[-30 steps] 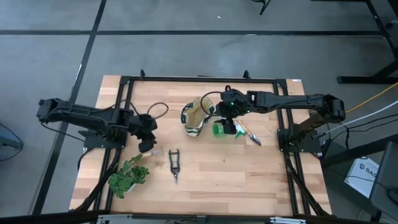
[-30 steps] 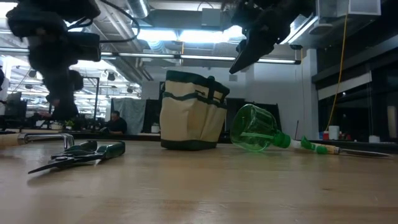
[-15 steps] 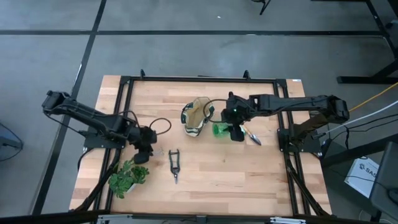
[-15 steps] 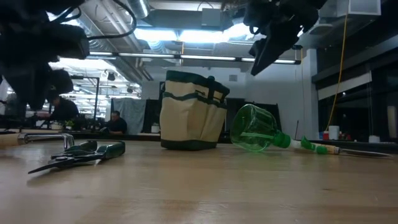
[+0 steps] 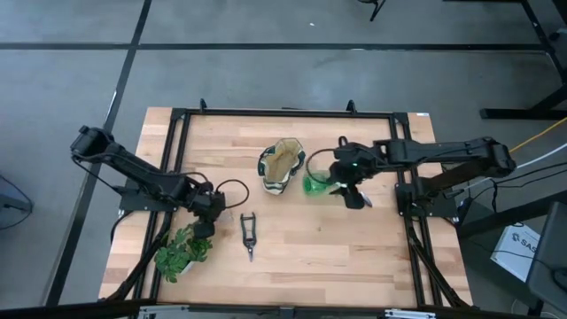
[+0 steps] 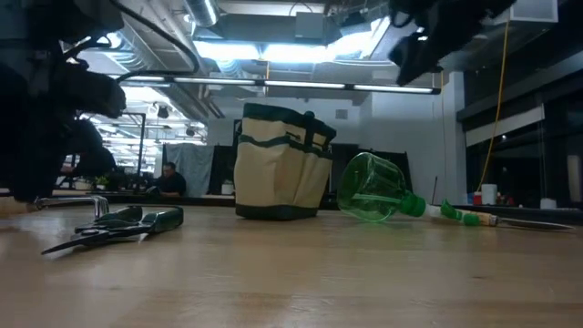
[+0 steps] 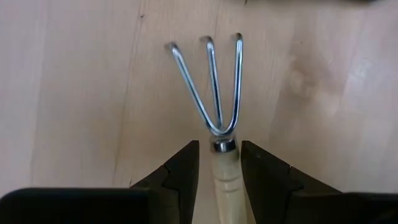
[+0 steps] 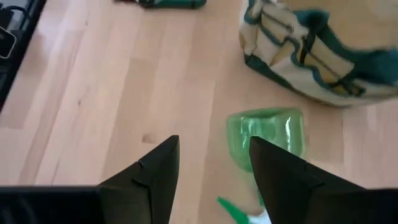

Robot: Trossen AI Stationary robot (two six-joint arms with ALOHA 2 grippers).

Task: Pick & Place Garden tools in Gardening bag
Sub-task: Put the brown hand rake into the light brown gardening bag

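The white-and-green gardening bag (image 5: 282, 166) stands upright at mid-table, its mouth open upward. The green spray bottle (image 5: 314, 183) lies on its side just right of it. The black-handled shears (image 5: 249, 232) lie flat nearer the front. My left gripper (image 7: 219, 144) is open and low over a small three-tined hand rake (image 7: 214, 93) lying left of the shears, with one finger on each side of its wooden handle. My right gripper (image 8: 213, 142) is open and empty, raised above the table just right of the bottle (image 8: 267, 134). My left gripper points down from above, its fingers lying across the rake. They stand on either side of the wooden handle (image 7: 227, 168), just behind the metal collar. A gap shows on one side, and I cannot tell whether the other finger touches. The rake lies flat on the table.
A leafy plant sprig (image 5: 183, 251) lies at the front left, close to my left gripper. A wooden-handled tool with a metal tip (image 6: 474, 218) lies right of the bottle, under my right gripper. Black frame rails run along the table's edges.
My left gripper has gone toward the table's near edge and down to the hand rake. My right gripper has gone from over the bottle toward the table's right and near edges, staying raised. The bag, bottle and shears have kept still.
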